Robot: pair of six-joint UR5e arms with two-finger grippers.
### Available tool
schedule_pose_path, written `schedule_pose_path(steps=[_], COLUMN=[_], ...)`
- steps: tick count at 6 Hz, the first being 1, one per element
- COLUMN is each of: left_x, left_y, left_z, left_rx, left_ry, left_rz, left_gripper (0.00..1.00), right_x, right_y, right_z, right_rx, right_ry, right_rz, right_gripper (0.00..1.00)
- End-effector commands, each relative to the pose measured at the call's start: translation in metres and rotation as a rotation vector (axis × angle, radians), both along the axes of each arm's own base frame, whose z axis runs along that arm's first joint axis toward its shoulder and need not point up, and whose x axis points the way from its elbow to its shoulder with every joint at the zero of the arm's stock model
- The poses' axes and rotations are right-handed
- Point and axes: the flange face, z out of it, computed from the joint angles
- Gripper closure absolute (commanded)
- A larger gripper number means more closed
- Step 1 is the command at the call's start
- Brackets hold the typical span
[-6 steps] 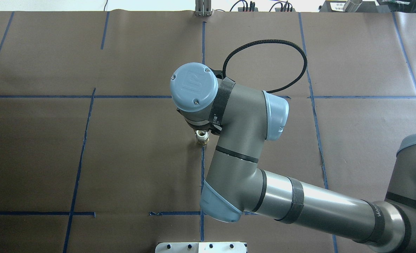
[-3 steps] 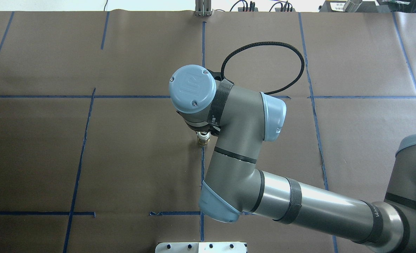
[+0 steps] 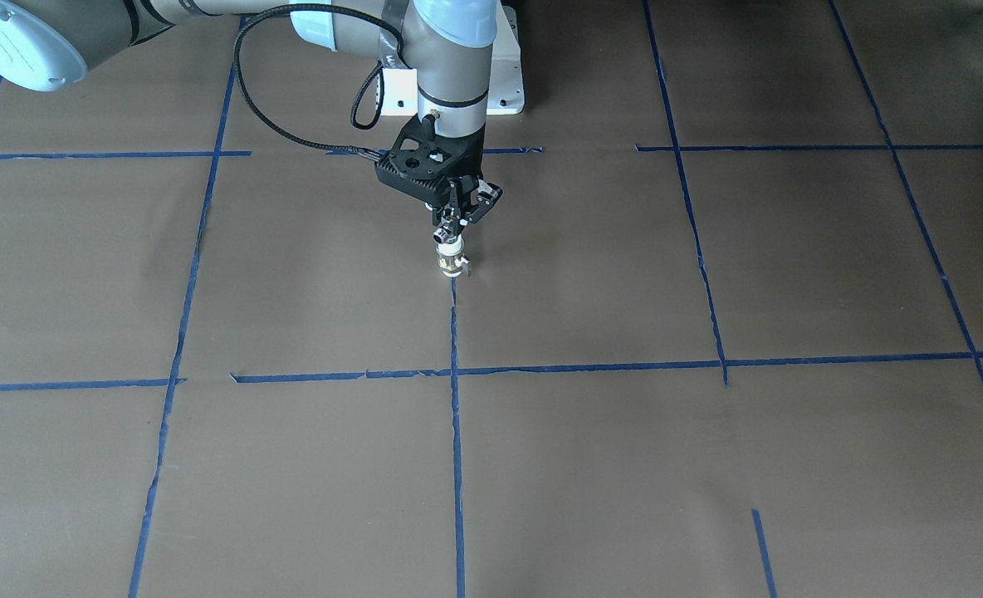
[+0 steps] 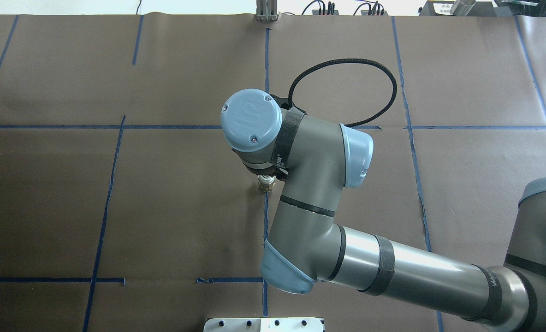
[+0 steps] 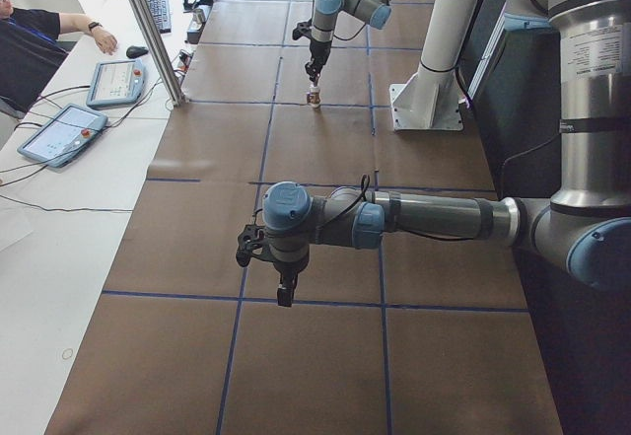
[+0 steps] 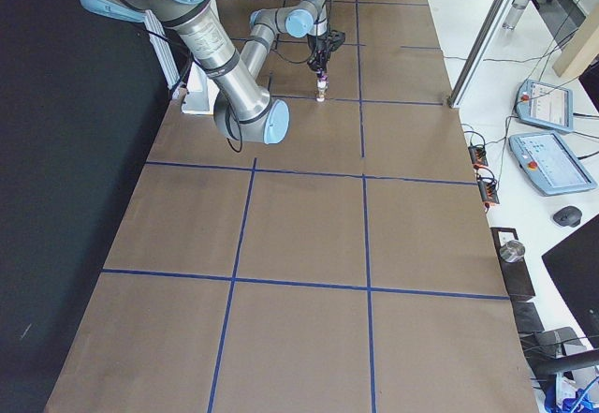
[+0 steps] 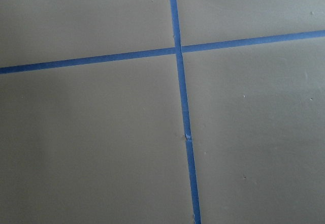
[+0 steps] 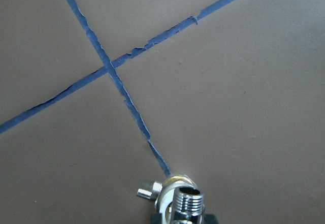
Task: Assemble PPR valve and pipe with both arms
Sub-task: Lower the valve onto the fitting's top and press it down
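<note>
The PPR valve (image 3: 451, 264), with white ends and a brass band, stands upright on the brown table at the end of a blue tape line. It also shows in the overhead view (image 4: 266, 184). The silver pipe fitting (image 3: 444, 238) sits on its top; the right wrist view shows the pipe fitting's threaded stub (image 8: 184, 201) and a small lever. My right gripper (image 3: 452, 226) points straight down and is shut on the pipe. My left gripper (image 5: 284, 297) hangs over bare table far from the parts; I cannot tell if it is open. The left wrist view shows only tape lines.
Blue tape lines (image 3: 455, 415) divide the brown table cover. The white pedestal base (image 3: 504, 83) stands behind the parts. The right arm's black cable (image 4: 347, 87) loops out beyond the wrist. An operator (image 5: 30, 40) and tablets (image 5: 61, 131) are at a side table.
The right wrist has shifted slightly toward the robot and now covers more of the valve's top. The valve stays at the same spot on the tape line.
</note>
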Motion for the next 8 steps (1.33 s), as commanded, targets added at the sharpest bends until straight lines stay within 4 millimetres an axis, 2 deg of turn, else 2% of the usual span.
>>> schedule_pose_path(steps=[1, 2, 3, 4, 7, 8], left_x=[0.0, 0.0, 0.0, 0.0, 0.0, 0.001], left_y=[-0.001, -0.001, -0.001, -0.001, -0.001, 0.0], left_z=[0.0, 0.0, -0.001, -0.001, 0.001, 0.007], left_rx=[0.0, 0.0, 0.002, 0.002, -0.003, -0.012], left_ry=[0.0, 0.0, 0.0, 0.0, 0.0, -0.002], left_rz=[0.0, 0.0, 0.0, 0.0, 0.0, 0.003], left_gripper=[0.0, 0.0, 0.0, 0.0, 0.0, 0.0], right_x=[-0.005, -0.004, -0.004, -0.005, 0.001, 0.02], right_y=[0.002, 0.002, 0.002, 0.001, -0.003, -0.024], right_z=[0.005, 0.005, 0.005, 0.006, 0.002, 0.0], right_rx=[-0.004, -0.003, -0.001, -0.002, 0.026, 0.043], right_ry=[0.008, 0.008, 0.008, 0.01, 0.008, -0.004], right_rz=[-0.008, -0.008, -0.01, -0.01, -0.036, -0.085], right_gripper=[1.0, 0.95, 0.68, 0.01, 0.0, 0.0])
